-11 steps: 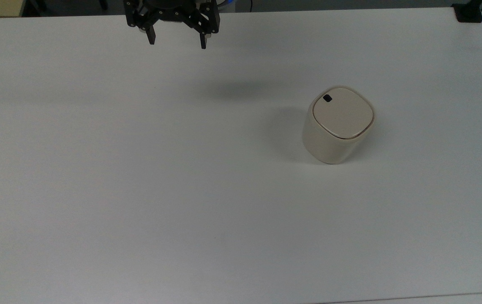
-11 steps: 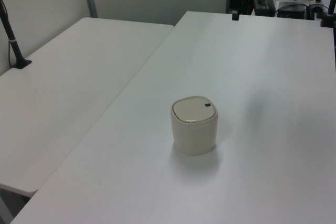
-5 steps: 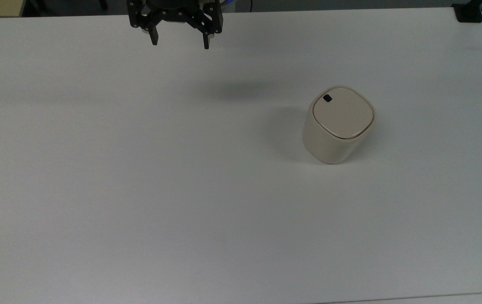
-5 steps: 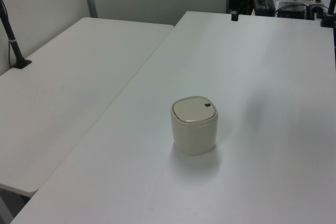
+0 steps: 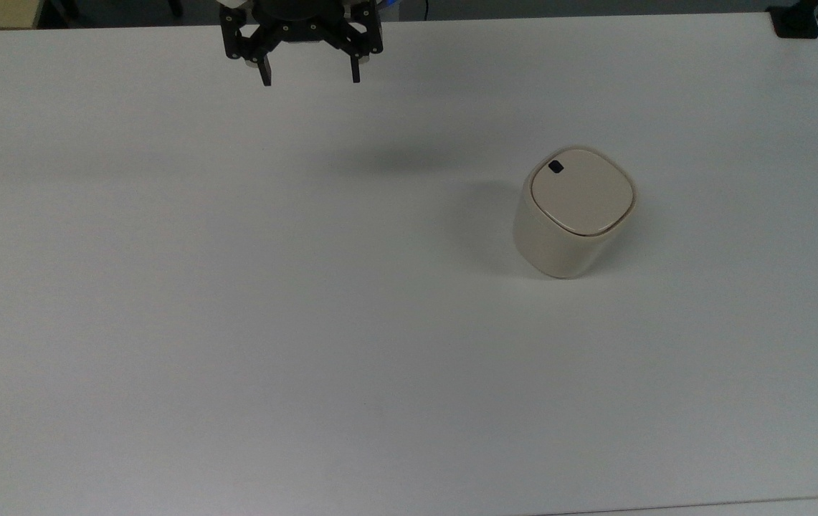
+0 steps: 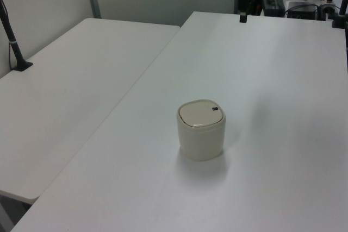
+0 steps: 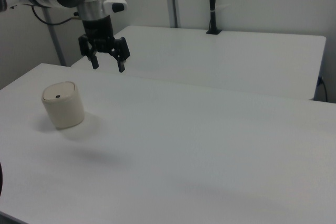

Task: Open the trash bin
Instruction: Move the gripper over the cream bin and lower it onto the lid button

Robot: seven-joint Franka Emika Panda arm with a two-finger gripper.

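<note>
Hanging in the air with nothing between its spread fingers, the gripper [image 5: 310,77] sits over the table's [image 5: 236,322] far edge in the top view, fingertips pointing down. In the right view the gripper [image 7: 108,67] is raised well above the surface. Well apart from it stands the trash bin [image 5: 573,212], upright toward the top view's right, lid flat and closed, its black button [image 5: 555,167] at the lid corner nearest the gripper.
</note>
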